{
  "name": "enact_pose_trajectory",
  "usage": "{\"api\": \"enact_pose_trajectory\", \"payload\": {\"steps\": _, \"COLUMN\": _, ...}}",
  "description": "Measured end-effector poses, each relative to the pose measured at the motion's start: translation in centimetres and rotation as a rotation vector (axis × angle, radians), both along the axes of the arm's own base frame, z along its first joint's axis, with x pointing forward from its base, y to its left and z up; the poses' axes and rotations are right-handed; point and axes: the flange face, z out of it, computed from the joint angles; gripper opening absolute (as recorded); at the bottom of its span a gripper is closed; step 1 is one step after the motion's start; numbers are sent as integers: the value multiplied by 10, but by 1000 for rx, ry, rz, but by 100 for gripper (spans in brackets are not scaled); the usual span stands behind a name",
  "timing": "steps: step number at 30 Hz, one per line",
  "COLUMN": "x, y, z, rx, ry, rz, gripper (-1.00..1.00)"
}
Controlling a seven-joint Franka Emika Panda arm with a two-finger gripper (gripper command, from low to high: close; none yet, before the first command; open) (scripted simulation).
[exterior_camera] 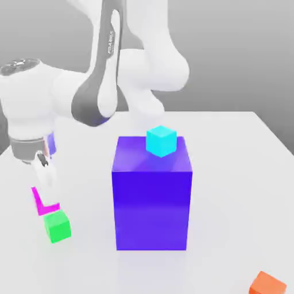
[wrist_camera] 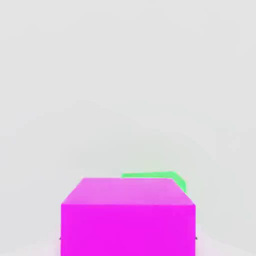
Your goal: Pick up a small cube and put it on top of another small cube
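Note:
The small magenta cube (exterior_camera: pixel 38 201) is at the exterior view's left, low over the white table, and the white fingers (exterior_camera: pixel 46 175) cover part of it. My gripper (exterior_camera: pixel 48 192) reaches straight down and is shut on this cube. In the hand view the magenta cube (wrist_camera: pixel 127 220) looms large and close. The small green cube (exterior_camera: pixel 58 225) rests on the table just in front of and slightly right of the magenta one, nearly touching it in the exterior view. The hand view has an edge of the green cube (wrist_camera: pixel 160 176) peeking out from behind the magenta one.
A tall purple block (exterior_camera: pixel 152 195) stands mid-table, right of the gripper, with a cyan cube (exterior_camera: pixel 161 140) on its top. An orange cube (exterior_camera: pixel 267 283) lies at the front right corner. The white table (exterior_camera: pixel 229 172) stretches out behind and to the right.

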Motion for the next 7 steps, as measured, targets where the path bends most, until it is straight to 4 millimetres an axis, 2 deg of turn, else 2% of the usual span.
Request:
{"api": "enact_pose_trajectory", "payload": {"steps": 4, "x": -2, "y": 1, "z": -39, "rx": 0, "ry": 0, "rz": 8, "gripper": -100}}
{"api": "enact_pose_trajectory", "payload": {"steps": 5, "x": -3, "y": 2, "z": -48, "rx": 1, "ry": 0, "rz": 8, "gripper": 100}}
{"api": "enact_pose_trajectory", "payload": {"steps": 7, "x": -3, "y": 2, "z": -48, "rx": 1, "ry": 0, "rz": 8, "gripper": 100}}
